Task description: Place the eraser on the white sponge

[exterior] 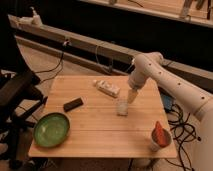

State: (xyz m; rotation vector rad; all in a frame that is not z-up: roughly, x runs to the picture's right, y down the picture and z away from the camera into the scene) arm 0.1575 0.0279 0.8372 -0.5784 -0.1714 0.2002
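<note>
Flat on the left half of the wooden table [95, 135]: the eraser [73, 104], free of any grasp, just beyond the green bowl [50, 129] without touching it. Well apart from the white sponge [122, 108], a small pale block near the middle of the boards.

Near that sponge: the gripper [131, 96], pointing at the tabletop, tip seen just beside the block's far right corner, arm [165, 75] reaching in from the right. Open or closed: cannot tell. Touching the sponge or clear of it: cannot tell either. Holds no eraser, clearly, with the black bar lying out on the wood.

Stands at the wrong end of the job, by this reading: at the target, not the cargo. Leaves step 1, the pickup, not yet done. Calls for a move left across bare boards to the bar, then a carry to the block.

Also about: 1 white bottle [107, 88] on its side behind the sponge, 1 cup [159, 139] with something orange in it at the near right corner. Both off the line between eraser and sponge, so little risk of a knock. Flat, low bar: likely wants a grip across its narrow width from straight above.
</note>
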